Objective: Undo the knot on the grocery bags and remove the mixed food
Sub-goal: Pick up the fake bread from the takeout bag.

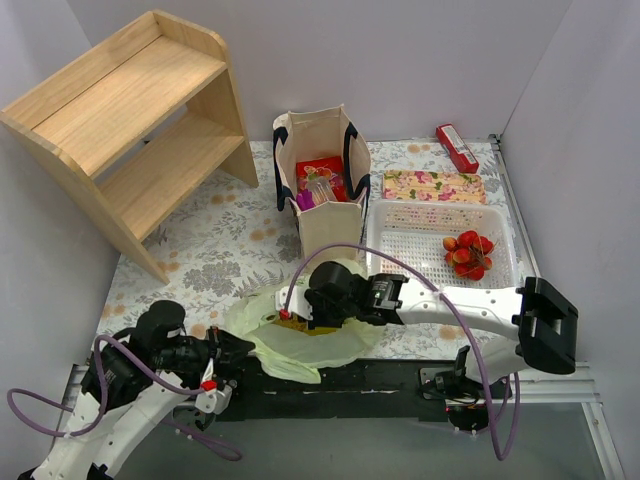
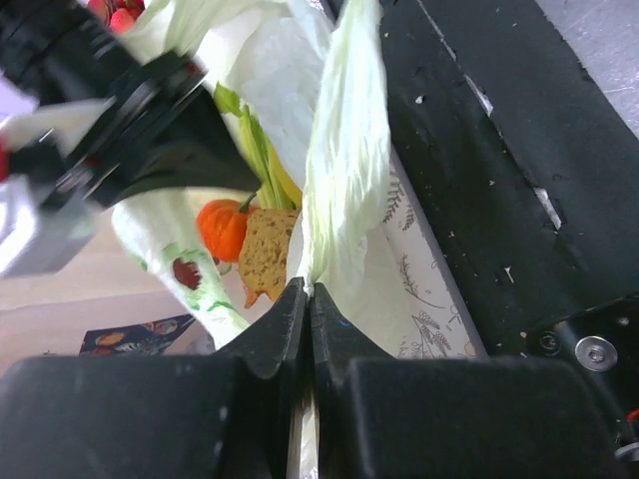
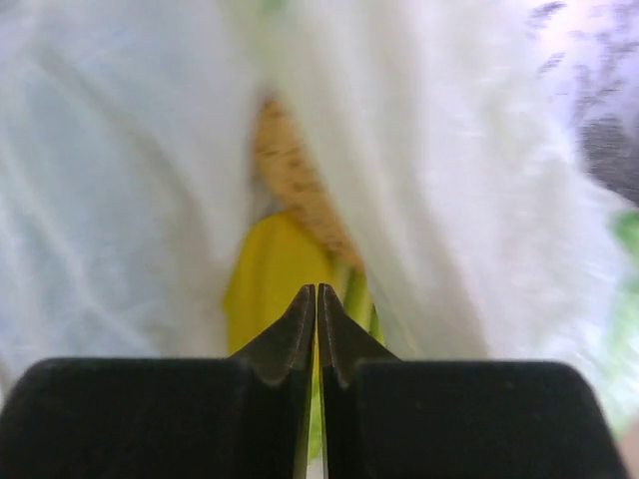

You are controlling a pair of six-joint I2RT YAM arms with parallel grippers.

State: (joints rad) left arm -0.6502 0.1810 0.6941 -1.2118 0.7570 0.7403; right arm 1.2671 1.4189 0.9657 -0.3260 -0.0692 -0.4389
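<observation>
The pale green plastic bag point(image 1: 300, 345) lies open at the near table edge; no knot shows. My left gripper point(image 2: 309, 289) is shut on a fold of the bag's rim point(image 2: 344, 150) and holds it up. Inside lie an orange round fruit point(image 2: 222, 227), a brown biscuit point(image 2: 268, 264) and green beans point(image 2: 258, 150). My right gripper point(image 3: 317, 291) is inside the bag and shut, its tips against the yellow pepper point(image 3: 265, 279), with green beans point(image 3: 359, 294) beside them. Whether it pinches anything, I cannot tell. The beige tote point(image 1: 330, 225) stands upright behind, with packets point(image 1: 320, 168) inside.
A white slotted basket point(image 1: 400, 250) at the right holds red strawberries point(image 1: 468, 255). Behind it lie a floral box point(image 1: 433, 186) and a red packet point(image 1: 456, 147). A wooden shelf point(image 1: 130, 110) fills the far left. A black strip point(image 1: 380, 375) runs along the near edge.
</observation>
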